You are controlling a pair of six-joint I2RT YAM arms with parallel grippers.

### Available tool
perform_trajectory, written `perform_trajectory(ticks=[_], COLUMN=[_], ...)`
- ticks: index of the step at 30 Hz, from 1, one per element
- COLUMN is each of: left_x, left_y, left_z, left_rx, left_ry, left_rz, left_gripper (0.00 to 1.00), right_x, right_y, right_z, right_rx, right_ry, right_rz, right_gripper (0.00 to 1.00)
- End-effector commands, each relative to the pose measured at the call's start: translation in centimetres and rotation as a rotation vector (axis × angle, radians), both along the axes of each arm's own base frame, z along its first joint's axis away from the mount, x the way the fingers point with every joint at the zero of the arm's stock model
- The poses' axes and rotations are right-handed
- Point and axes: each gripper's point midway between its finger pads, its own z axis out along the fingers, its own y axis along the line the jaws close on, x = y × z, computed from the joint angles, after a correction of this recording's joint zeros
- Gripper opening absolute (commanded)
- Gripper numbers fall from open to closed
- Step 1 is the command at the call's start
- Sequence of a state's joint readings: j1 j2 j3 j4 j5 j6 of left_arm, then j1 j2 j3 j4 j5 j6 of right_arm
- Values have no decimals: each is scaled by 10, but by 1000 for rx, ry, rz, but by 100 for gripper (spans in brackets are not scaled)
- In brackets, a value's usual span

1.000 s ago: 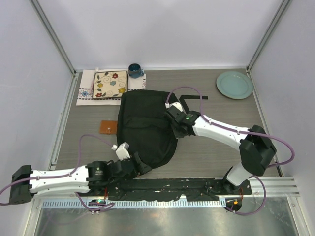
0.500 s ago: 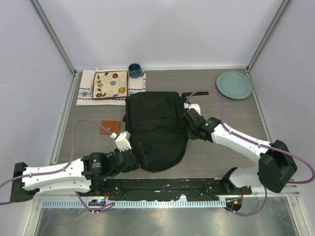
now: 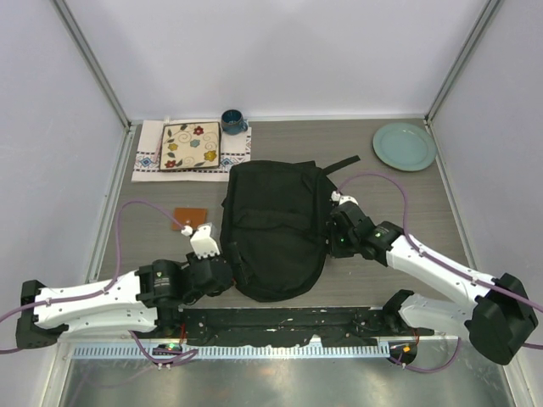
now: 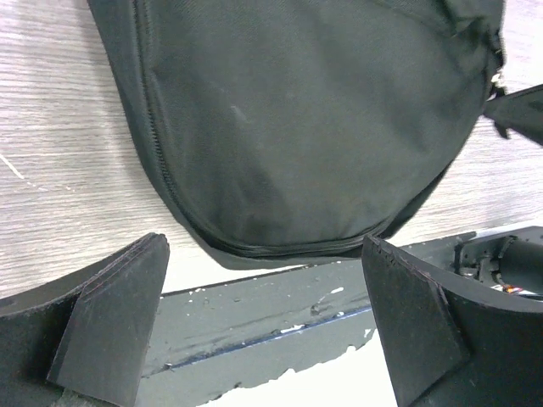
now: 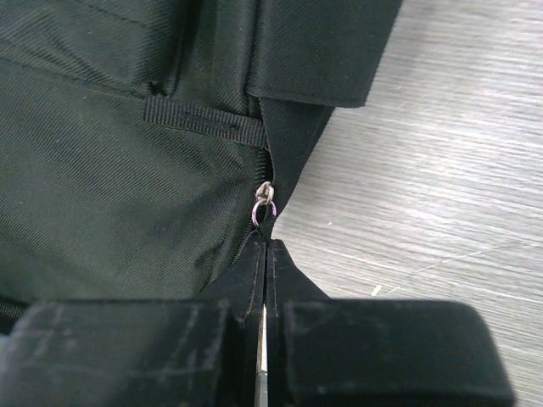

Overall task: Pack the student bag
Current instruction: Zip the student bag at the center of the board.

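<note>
Student bag (image 3: 273, 229) of soft black fabric, laid on grey wooden table (image 3: 280, 140).
Fingers of left gripper (image 4: 265, 246) are held apart at the bag's near edge; those of right gripper (image 5: 266, 246) are pressed together at its zip ring (image 5: 265, 208).

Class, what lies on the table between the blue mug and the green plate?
Nothing: the top external view shows only bare table between the blue mug and the green plate.

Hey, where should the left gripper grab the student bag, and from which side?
Grip the student bag at its rounded near rim, coming in low from the near side. The bag lies flat, so likely only this thin edge fits the left gripper, open and facing it.
</note>
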State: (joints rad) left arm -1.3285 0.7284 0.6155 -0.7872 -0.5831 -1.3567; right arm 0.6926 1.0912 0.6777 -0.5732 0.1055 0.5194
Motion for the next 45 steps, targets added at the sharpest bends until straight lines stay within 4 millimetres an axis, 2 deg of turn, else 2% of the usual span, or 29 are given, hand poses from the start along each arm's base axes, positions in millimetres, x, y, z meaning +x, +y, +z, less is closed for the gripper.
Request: perform_trajectory(ticks=[1,5,6,7,8,9,11,12,13,16,19,23,30,31,34,37,39,40,41,42,43,45], left_x=[11,16,18,19,21,22,25,27,27,32,38,56,112,118,134,154,169,174,179,182,188,192], left_y=[4,-2,-5,-6,-8,-12,-23,-28,-31,-46,-57,-68,-88,-94,-106,-121,-131,-138,-142,-142,-145,-149], left_z=[40,72,87,93,95,106,107,118,119,125,131,124,109,99,97,81,70,74,61,56,61,46], left_rx=[-28,-67,-76,-73,-49,-57,-5,-15,1,24,9,-19,-96,-71,-63,-43,-40,-53,-23,-4,-1,32], left_ry=[-56,-111,-134,-144,-148,-158,-171,-177,-179,-190,-205,-164,-71,-48,-29,8,38,38,58,69,61,85], left_rz=[53,30,19,17,15,7,-24,-26,-35,-54,-52,-54,9,10,2,4,4,-14,-15,-12,-9,-11], left_gripper=[100,99,100,100,100,100,100,100,100,100,100,100,99,99,99,98,95,93,90,88,88,80], right_x=[-12,-19,-20,-21,-21,-22,-22,-19,-16,-14,-13,-9,-2,0,4,7,6,7,6,6,5,4], right_y=[31,46,47,46,47,47,44,38,33,20,15,5,-1,-1,-2,-1,-1,-1,-1,-2,-1,-2], right_z=[16,24,23,22,25,28,35,43,47,62,73,71,66,66,66,64,60,59,58,53,53,49], right_rx=[168,240,243,244,262,290,317,331,334,370,419,409,423,429,446,449,445,450,453,449,459,457], right_ry=[19,2,2,6,-4,-12,-35,-75,-99,-153,-184,-194,-198,-204,-221,-225,-218,-222,-219,-214,-215,-209], right_rz=[64,81,67,55,50,30,-1,-33,-75,-158,-208,-290,-386,-394,-420,-435,-437,-438,-438,-443,-443,-441], right_gripper=[3,3,4,17,20,23,40,46,53,64,67,68,68,68,67,67,66,66,65,64,63,62])
